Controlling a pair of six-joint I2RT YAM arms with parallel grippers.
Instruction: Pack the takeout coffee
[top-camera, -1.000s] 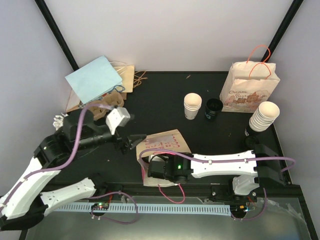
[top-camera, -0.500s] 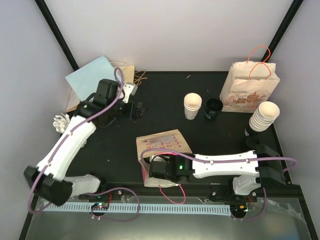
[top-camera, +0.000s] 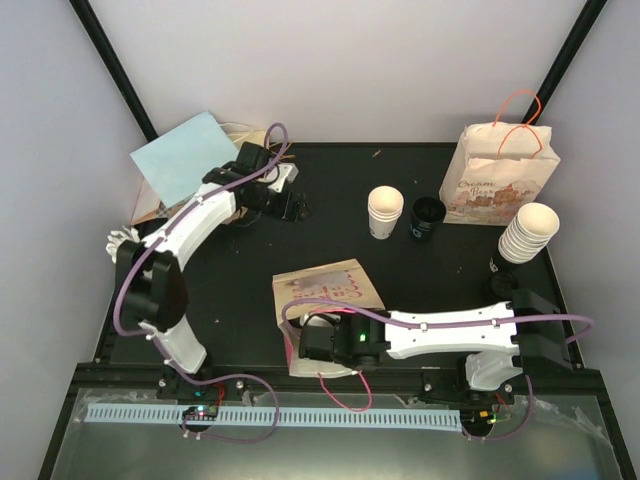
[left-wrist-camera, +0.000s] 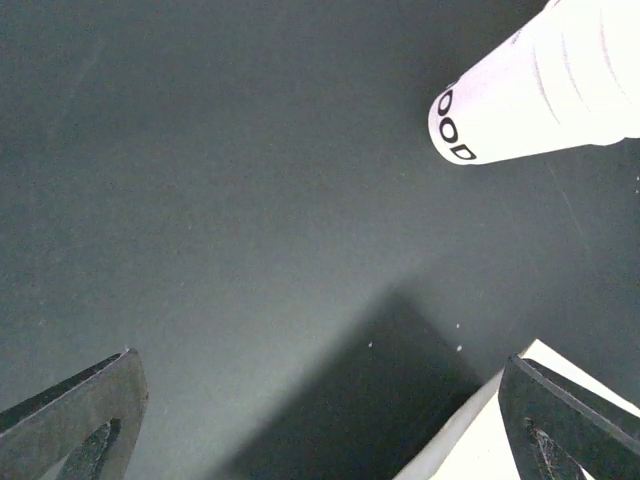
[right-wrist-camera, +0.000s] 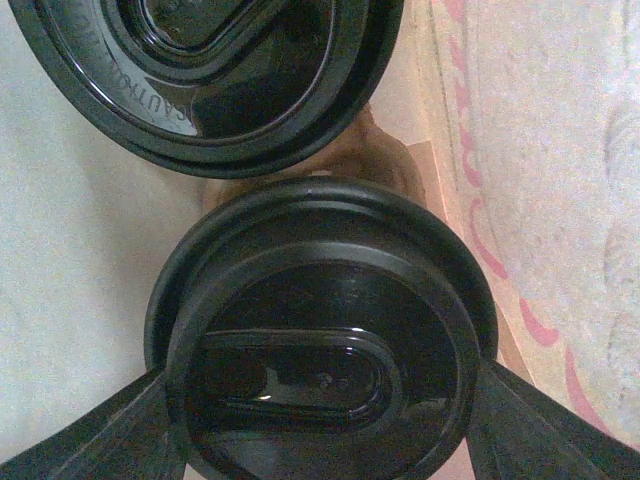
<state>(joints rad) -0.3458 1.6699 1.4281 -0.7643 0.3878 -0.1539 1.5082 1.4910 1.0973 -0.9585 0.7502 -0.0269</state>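
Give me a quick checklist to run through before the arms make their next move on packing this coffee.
1. Right pincer closed on the black lid: ok, with a finger against each side of its rim.
2. Second lid clear of the held one: cannot tell, because the rims sit very close together.
3. Left pincer open and empty: ok, with bare table and a white paper edge showing between its fingers.
4. White cups upright to take a lid: ok.
5. Standing paper bag upright with handles up: ok.
6. Bag mouth open wide enough: cannot tell.
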